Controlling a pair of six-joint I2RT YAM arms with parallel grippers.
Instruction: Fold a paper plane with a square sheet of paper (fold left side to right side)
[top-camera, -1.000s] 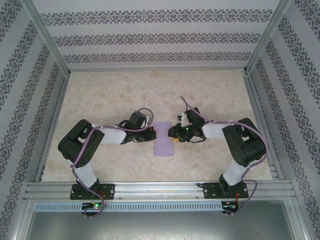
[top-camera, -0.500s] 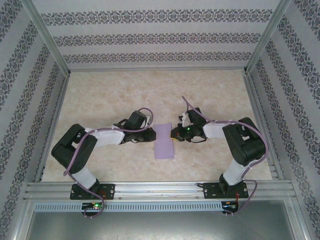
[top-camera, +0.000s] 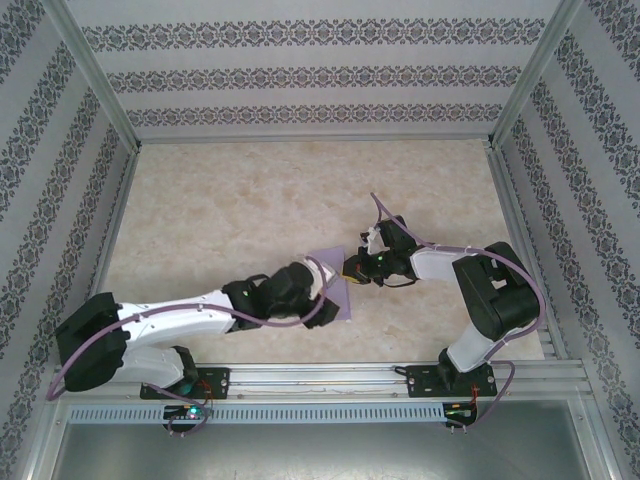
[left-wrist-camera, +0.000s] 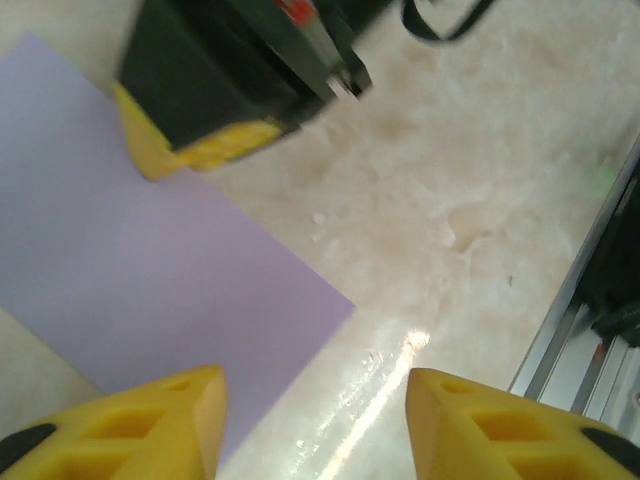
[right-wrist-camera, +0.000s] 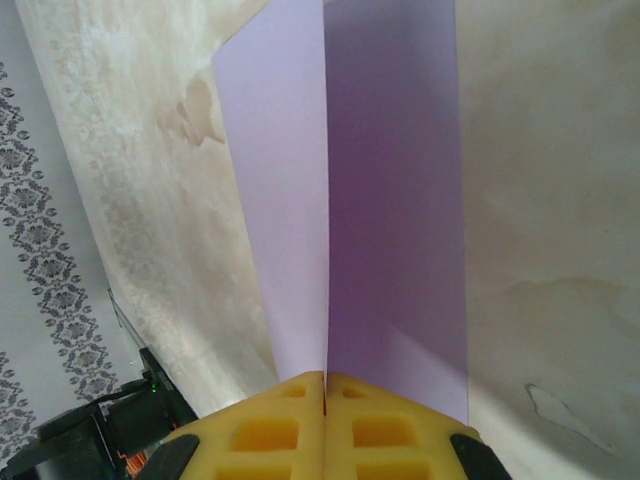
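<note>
The square sheet of paper lies lavender on the marble table, mid-front, at a slight slant, partly hidden by my left gripper. My right gripper is shut on its right edge. In the right wrist view the yellow fingertips meet on the paper, and a lighter and a darker half join along a straight line running away from them. My left gripper reaches in from the left at the paper's near end. It is open, with one fingertip over the paper near its corner and the other over bare table.
Aluminium rails run along the near edge, close to the left gripper, and appear at the right of the left wrist view. Patterned walls enclose the table on three sides. The right gripper's black body sits just right of the paper.
The left arm has swung from the paper's left side to its near end, risen above the table, and opened its jaws. The right gripper has closed on the paper's right edge.
</note>
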